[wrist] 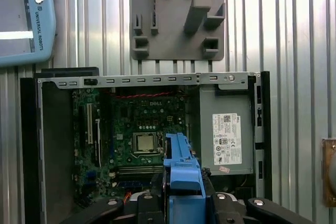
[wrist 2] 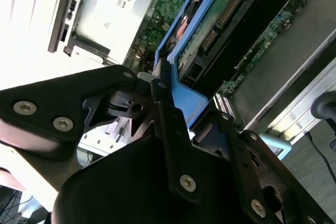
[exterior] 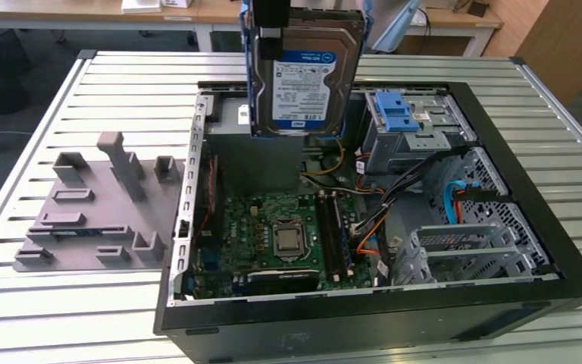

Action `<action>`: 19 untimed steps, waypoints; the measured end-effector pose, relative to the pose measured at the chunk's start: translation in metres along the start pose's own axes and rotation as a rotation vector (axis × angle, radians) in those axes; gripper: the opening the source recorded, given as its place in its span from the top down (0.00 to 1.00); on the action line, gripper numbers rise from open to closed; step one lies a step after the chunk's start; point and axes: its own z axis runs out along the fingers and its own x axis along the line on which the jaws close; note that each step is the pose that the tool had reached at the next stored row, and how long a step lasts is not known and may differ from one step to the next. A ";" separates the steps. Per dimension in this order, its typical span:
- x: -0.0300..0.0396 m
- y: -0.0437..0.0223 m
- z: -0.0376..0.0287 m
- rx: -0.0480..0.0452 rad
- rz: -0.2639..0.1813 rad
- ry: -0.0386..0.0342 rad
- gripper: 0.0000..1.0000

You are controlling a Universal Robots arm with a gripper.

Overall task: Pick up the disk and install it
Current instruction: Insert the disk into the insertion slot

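- The disk [exterior: 317,34] carries a white-and-blue label [exterior: 301,87] on its face in the exterior view; its lines of print are too small to make out.
- The power-supply box [wrist: 210,103] bears a white sticker [wrist: 227,139] with rows of fine print and marks, not legible.
- The handheld control panel [wrist: 21,30] has one line of lettering along its edge.
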 end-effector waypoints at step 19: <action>0.0276 -0.0359 0.0023 -0.0001 0.000 0.0002 0.64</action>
